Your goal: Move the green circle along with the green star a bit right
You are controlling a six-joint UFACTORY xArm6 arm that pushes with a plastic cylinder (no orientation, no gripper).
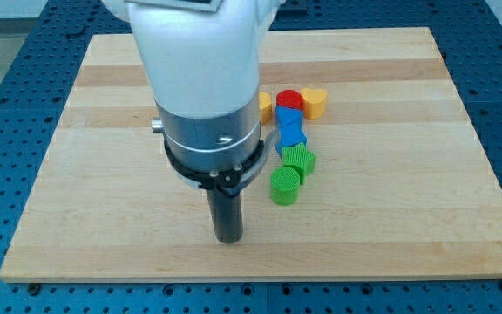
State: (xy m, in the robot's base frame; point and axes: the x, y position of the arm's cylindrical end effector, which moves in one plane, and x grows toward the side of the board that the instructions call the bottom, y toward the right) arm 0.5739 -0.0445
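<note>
The green circle (285, 186) lies near the board's middle, below and left of the green star (300, 161), which touches it. My tip (227, 238) is down on the board to the lower left of the green circle, a short gap away from it. The arm's white and grey body hides the board above the tip.
Above the green star, blue blocks (290, 129) lie in a column. A red circle (289, 99) and a yellow heart (315, 102) sit at its top, and a yellow block (266, 105) is partly hidden behind the arm. The wooden board (408, 174) has blue table around it.
</note>
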